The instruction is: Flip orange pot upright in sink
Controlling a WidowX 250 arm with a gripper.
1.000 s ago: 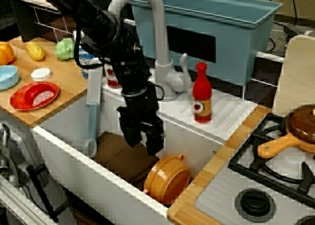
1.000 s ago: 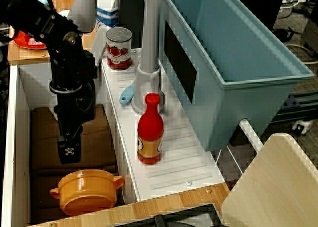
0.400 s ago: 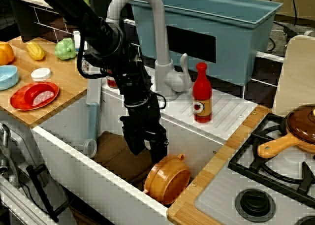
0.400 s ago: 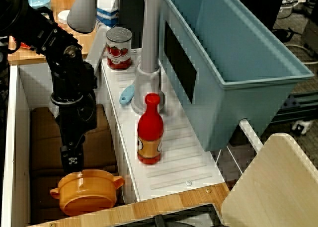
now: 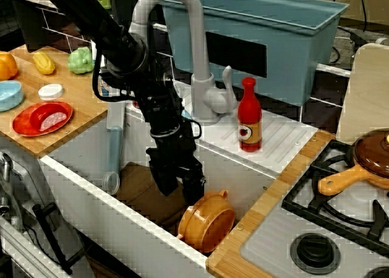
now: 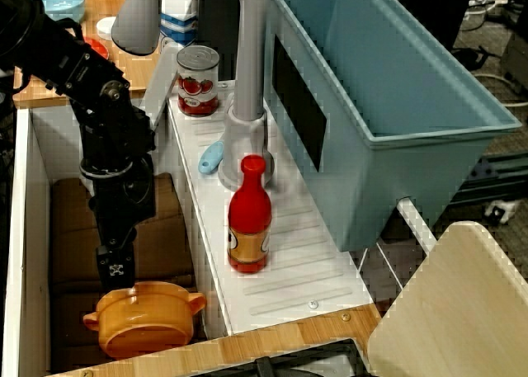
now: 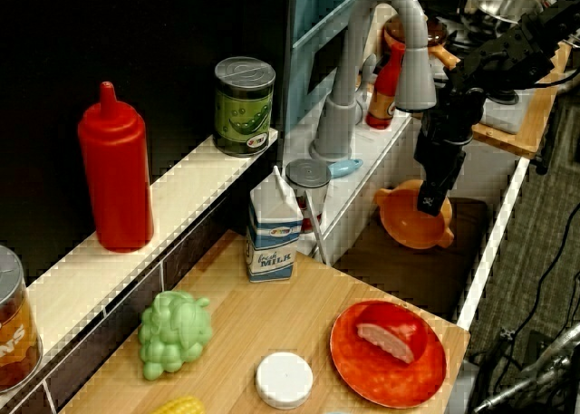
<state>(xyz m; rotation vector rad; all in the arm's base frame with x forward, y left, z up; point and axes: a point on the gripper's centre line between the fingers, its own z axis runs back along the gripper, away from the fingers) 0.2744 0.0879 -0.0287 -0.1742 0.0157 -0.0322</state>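
Note:
The orange pot [image 5: 206, 220] lies tipped on its side on the brown mat [image 5: 143, 190], in the corner of the white sink [image 5: 91, 190] nearest the stove. The view from above shows the pot [image 6: 144, 318] with its ridged rim turned toward the arm. In the view from the counter, the pot [image 7: 412, 219] sits partly behind the fingers. My gripper [image 5: 180, 191] points down into the basin just left of the pot and is open, with nothing between its fingers. From above, the gripper [image 6: 115, 271] has its tip right at the pot's rim. Whether they touch is unclear.
The grey faucet [image 5: 182, 22] arches over the basin behind my arm. A red bottle [image 5: 249, 117] and a tomato can [image 6: 198, 80] stand on the white ledge. A clear glass [image 5: 112, 162] leans in the sink's left end. The stove with a brown-lidded pan [image 5: 364, 162] lies to the right.
My gripper has sunk lower into the sink and closer to the pot's rim, still open. The pot has not moved.

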